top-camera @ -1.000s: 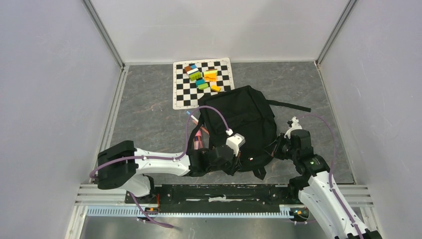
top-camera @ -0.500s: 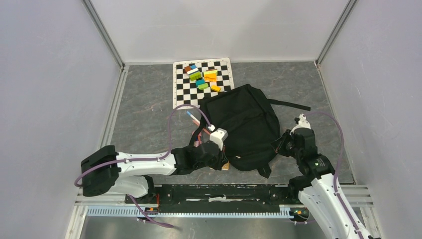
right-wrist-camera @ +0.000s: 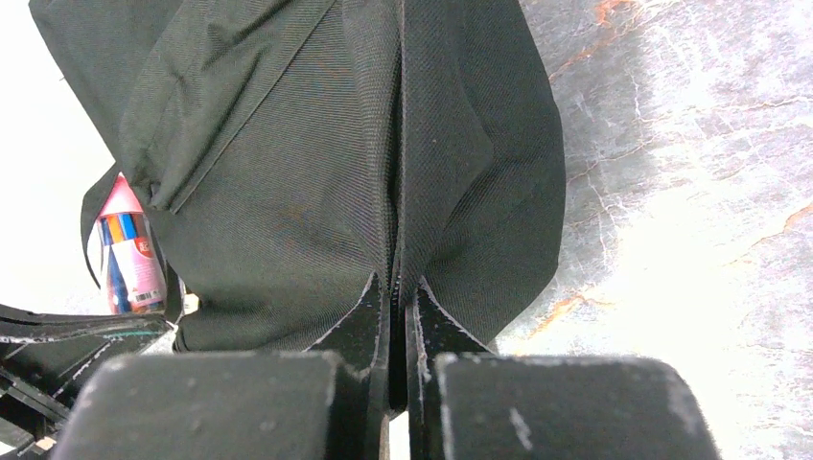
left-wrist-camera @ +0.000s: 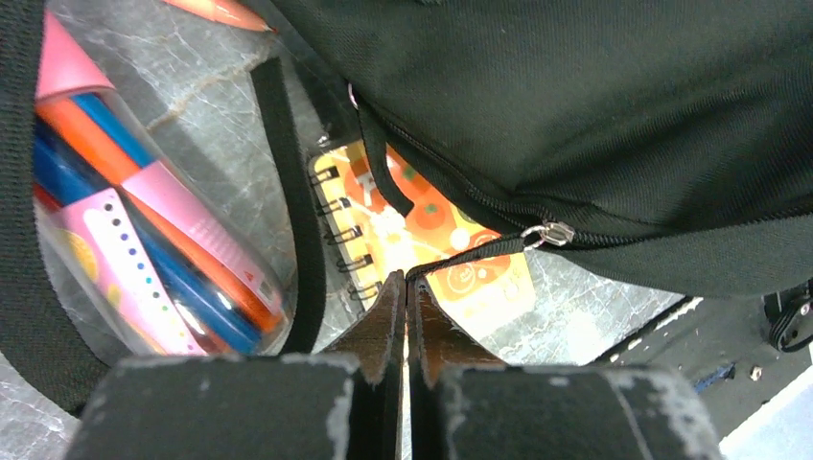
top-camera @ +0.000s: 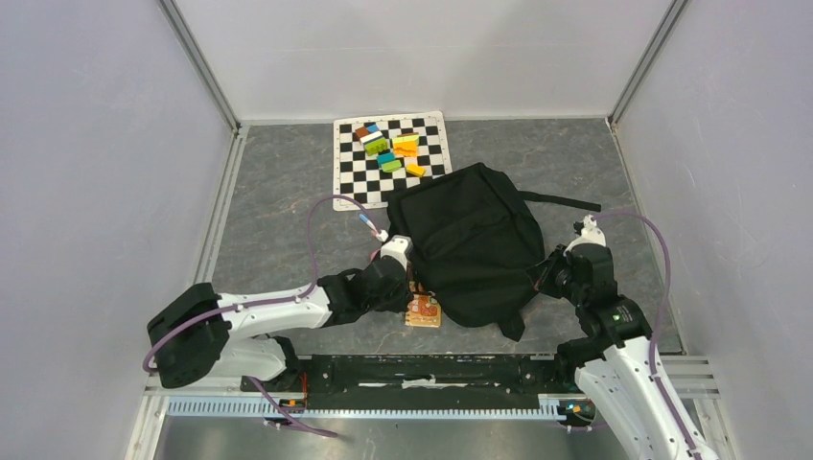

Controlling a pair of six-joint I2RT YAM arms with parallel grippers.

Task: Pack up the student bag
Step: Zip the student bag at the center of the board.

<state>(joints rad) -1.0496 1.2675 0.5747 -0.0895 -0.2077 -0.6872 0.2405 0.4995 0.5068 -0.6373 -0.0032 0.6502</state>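
Note:
The student bag point(top-camera: 470, 244) is a black backpack lying flat in the middle of the table. At the bag's near left corner, my left gripper point(top-camera: 407, 287) point(left-wrist-camera: 406, 276) is shut on the black zip pull cord point(left-wrist-camera: 470, 253). This cord runs taut to the metal slider point(left-wrist-camera: 546, 233). An orange spiral notebook point(top-camera: 423, 310) point(left-wrist-camera: 436, 240) pokes out from under that corner. At the bag's right edge, my right gripper point(top-camera: 540, 278) point(right-wrist-camera: 398, 278) is shut on a pinched fold of the bag's fabric point(right-wrist-camera: 383, 144).
A clear case of coloured pens point(left-wrist-camera: 125, 220) point(right-wrist-camera: 129, 259) lies left of the bag, with a loose pen point(top-camera: 369, 223) beside it. A checkered mat point(top-camera: 350, 182) with several coloured blocks lies at the back. A bag strap point(top-camera: 561, 202) trails right. The metal rail point(top-camera: 422, 369) runs along the near edge.
My left gripper has drawn leftward along the bag's near edge with the zip pull. The orange notebook has come into view at that corner. The bag and right gripper shifted slightly right.

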